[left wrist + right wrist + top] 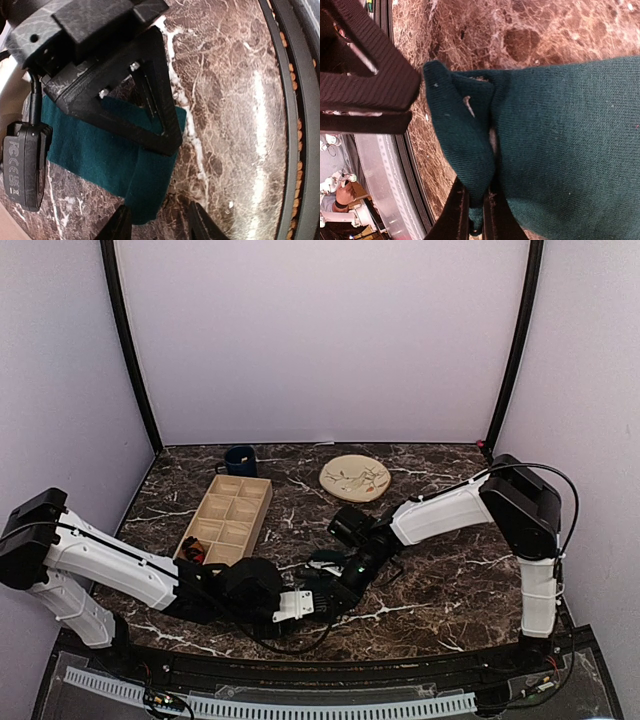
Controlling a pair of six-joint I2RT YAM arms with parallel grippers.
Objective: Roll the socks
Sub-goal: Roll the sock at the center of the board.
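Right claw [476, 216]: nearest its own wrist lens, fingers pressed together on a pinched-up fold of the teal sock [560, 130].
Teal sock: lay on the marble table [520, 30] near its front edge, under the meeting arm ends; mostly flat, one end bunched and lifted in the pinch.
Left claw [160, 227]: fingers spread apart, gripping nothing, bare marble between them; the sock's lower corner sat just beside one fingertip [120, 225].
Top view: both claws met low over the table's near middle, the left arm reaching in from the left, the right arm from the right.
Argyle sock [192, 552]: a dark bundle with red and orange, in the near-left compartment of the wooden tray [250, 505].
Mug [240, 460]: dark blue, just behind the tray.
Plate [355, 478]: pale, far middle, well apart from the sock.
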